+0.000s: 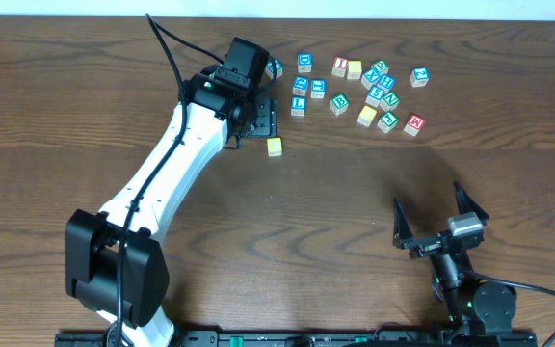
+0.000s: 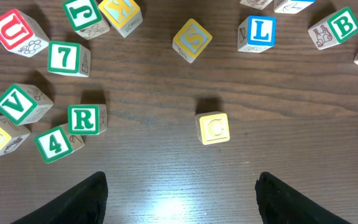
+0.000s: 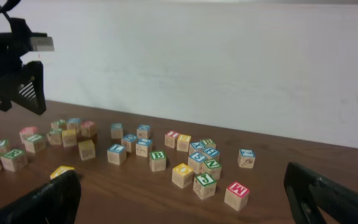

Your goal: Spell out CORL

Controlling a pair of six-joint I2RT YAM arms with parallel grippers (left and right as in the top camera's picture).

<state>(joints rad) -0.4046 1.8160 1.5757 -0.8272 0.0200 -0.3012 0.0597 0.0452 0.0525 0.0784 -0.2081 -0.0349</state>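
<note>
Black fingers (image 2: 82,202) of the left gripper (image 2: 181,179) stood wide apart and held nothing. Ahead of them, about midway between the two, the yellow C block (image 2: 214,128) lay alone on the wooden table (image 2: 166,155), well apart from the R block (image 2: 83,119) and the L block (image 2: 257,31). It looked to be a light, stiff wooden cube with smooth sides, so two opposite flat faces seemed the best hold. The right gripper (image 1: 427,196) was spread too, far from the blocks.
</note>
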